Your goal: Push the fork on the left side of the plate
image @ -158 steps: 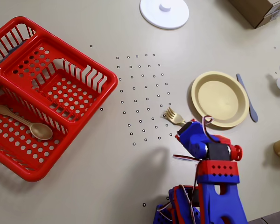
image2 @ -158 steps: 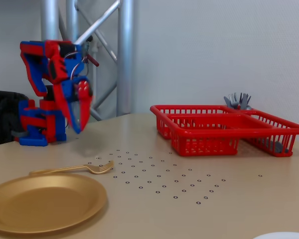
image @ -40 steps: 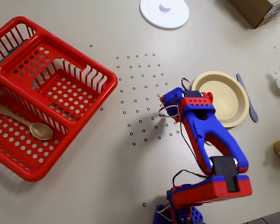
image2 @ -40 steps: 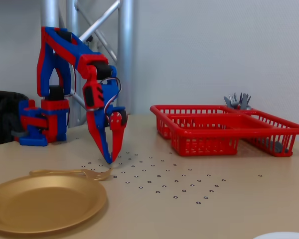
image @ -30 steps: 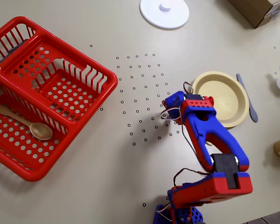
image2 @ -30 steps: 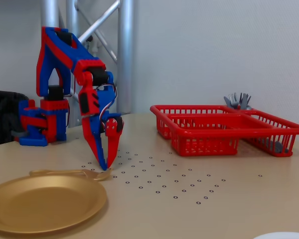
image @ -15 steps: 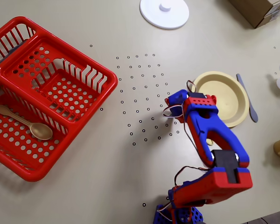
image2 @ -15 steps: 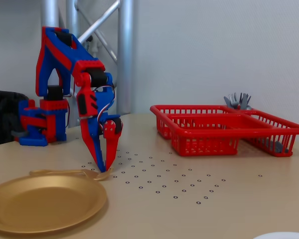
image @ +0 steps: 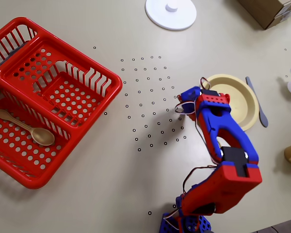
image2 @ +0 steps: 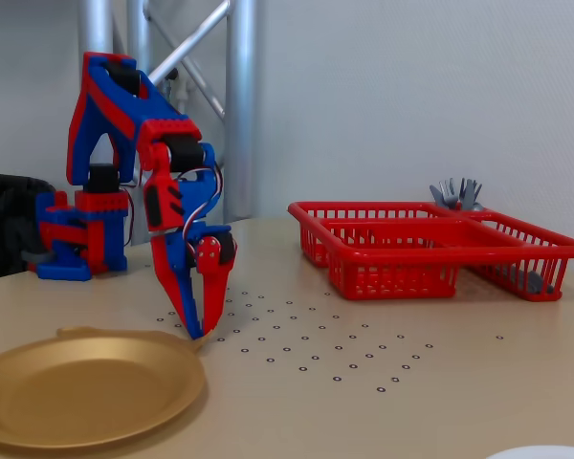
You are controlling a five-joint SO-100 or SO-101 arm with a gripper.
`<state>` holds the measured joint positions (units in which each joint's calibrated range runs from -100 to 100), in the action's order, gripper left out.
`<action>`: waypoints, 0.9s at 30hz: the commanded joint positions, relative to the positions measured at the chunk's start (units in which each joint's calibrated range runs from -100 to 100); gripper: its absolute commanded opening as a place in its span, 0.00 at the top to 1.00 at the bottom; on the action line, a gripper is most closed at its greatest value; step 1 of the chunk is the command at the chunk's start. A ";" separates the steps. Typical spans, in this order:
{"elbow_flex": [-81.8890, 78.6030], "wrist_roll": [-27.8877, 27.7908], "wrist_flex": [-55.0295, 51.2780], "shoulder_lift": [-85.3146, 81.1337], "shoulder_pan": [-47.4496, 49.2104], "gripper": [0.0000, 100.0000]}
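Observation:
The round pale yellow plate [image: 235, 104] lies right of the dot grid, and it fills the front left of the fixed view [image2: 77, 387]. My gripper [image: 183, 108] points straight down at the plate's left rim, and its tip [image2: 197, 334] touches the table. Its fingers meet at the tip, shut with nothing between them. In the fixed view the fork [image2: 86, 333] lies along the plate's far rim, with its rounded handle end showing. Its tines just show at the gripper's tip. In the overhead view my arm hides the fork.
A red two-compartment basket [image: 87, 73] at the left holds a tan spoon [image: 24, 127]. A grey-blue knife [image: 257, 103] lies right of the plate. A white knobbed disc [image: 170, 13] and a cardboard box [image: 271, 10] lie at the far edge. A metal truss [image2: 234, 105] stands behind the arm.
My shut gripper has moved towards the plate, rightward in the overhead view. It has slid the fork with it, and the fork now rests against the plate's rim.

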<state>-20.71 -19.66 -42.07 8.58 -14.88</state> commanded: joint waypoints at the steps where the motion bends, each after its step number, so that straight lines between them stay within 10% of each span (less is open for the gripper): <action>1: 2.66 -0.39 0.34 0.38 -1.70 1.00; 27: -5.68 8.11 -17.05 -37.74 3.04 1.00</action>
<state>-26.31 -11.31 -58.73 -22.96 -10.61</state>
